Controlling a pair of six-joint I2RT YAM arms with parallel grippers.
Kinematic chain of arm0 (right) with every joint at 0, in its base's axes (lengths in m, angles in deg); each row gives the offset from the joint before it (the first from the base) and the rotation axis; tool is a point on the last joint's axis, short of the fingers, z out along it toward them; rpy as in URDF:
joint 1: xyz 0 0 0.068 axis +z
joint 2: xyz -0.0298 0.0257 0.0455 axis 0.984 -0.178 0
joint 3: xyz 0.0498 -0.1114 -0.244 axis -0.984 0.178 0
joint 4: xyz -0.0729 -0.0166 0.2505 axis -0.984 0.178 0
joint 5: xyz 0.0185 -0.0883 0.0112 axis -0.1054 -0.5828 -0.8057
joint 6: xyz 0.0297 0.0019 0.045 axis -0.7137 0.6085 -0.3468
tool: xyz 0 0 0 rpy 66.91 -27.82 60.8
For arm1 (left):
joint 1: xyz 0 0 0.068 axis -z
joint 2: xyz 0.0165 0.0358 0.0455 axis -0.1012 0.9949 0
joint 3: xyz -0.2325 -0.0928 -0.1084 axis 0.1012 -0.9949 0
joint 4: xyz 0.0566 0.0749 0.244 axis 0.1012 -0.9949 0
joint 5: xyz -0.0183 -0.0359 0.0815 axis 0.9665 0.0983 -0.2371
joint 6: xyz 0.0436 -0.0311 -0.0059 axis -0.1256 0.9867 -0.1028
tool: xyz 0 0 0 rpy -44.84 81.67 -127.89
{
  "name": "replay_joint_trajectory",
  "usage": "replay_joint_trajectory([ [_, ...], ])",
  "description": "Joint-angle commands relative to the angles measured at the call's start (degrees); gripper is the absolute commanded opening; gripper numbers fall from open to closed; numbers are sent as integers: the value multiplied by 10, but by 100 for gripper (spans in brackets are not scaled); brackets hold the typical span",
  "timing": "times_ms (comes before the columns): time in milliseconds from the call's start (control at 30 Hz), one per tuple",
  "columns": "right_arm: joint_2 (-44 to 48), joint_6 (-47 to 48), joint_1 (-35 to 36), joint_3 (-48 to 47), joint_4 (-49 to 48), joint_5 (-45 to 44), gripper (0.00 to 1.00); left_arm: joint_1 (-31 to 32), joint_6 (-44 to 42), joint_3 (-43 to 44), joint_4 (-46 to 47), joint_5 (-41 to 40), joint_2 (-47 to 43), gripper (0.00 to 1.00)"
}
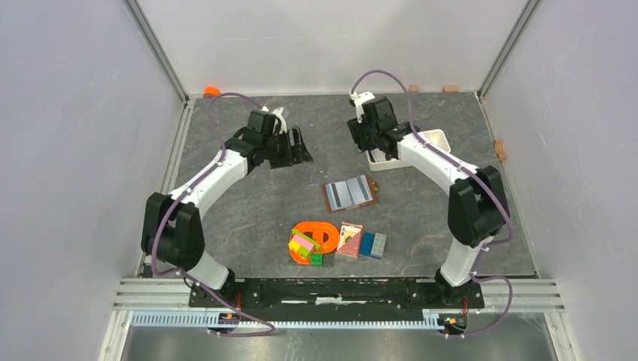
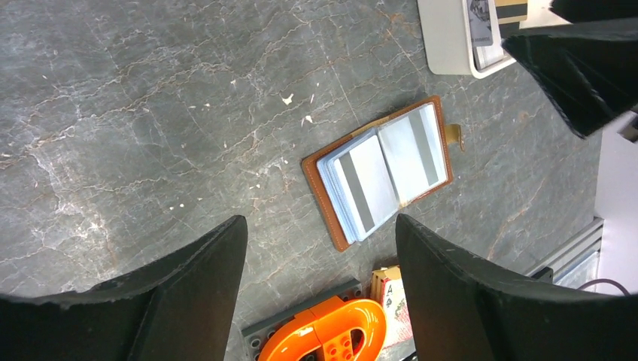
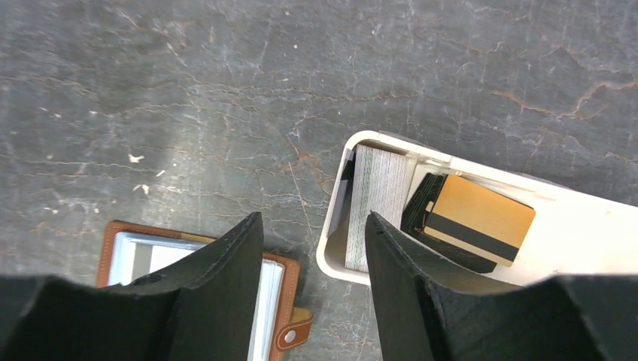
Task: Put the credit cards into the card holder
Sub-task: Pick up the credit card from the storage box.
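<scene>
Our left gripper (image 2: 320,226) and right gripper (image 3: 314,218) both gape empty. Over the white oblong tray (image 3: 331,256), we risk pinching several thin, tightly packed credit cards (image 3: 376,199) together, or snagging the rim.

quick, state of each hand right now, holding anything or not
Left hand: open, holding nothing.
Right hand: open, holding nothing.
</scene>
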Motion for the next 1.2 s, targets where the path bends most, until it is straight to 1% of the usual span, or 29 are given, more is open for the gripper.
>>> replay_joint_trajectory([
  [0, -43, 21, 1, -44, 17, -25, 56, 0, -24, 11, -16, -2, -19, 79],
  [67, -63, 19, 2, -61, 30, -27, 52, 1, -22, 10, -16, 3, -21, 79],
  [233, -79, 17, 1, -62, 29, -53, 44, 0, -23, 10, -15, 4, -32, 79],
  [333, -85, 16, -3, -62, 31, -56, 34, 1, -22, 10, -16, 6, -35, 79],
  [467, -90, 15, -7, -63, 32, -59, 24, 1, -22, 10, -16, 6, -39, 79],
  [767, -107, 20, -10, -68, 43, -73, 17, 0, -22, 8, -16, 4, -45, 80],
  [933, -113, 20, -10, -66, 44, -77, 9, 0, -22, 8, -16, 4, -48, 80],
  [967, -114, 21, -10, -67, 44, -78, 7, 0, -22, 8, -16, 4, -48, 80],
  [1000, -114, 20, -10, -70, 46, -78, 1, 0, -23, 8, -16, 4, -48, 80],
  [1033, -113, 21, -10, -75, 51, -82, 0, 0, -24, 8, -16, 6, -47, 80],
  [1167, -75, 20, -10, -86, 63, -72, 0, 0, -35, 6, -9, 20, -54, 80],
])
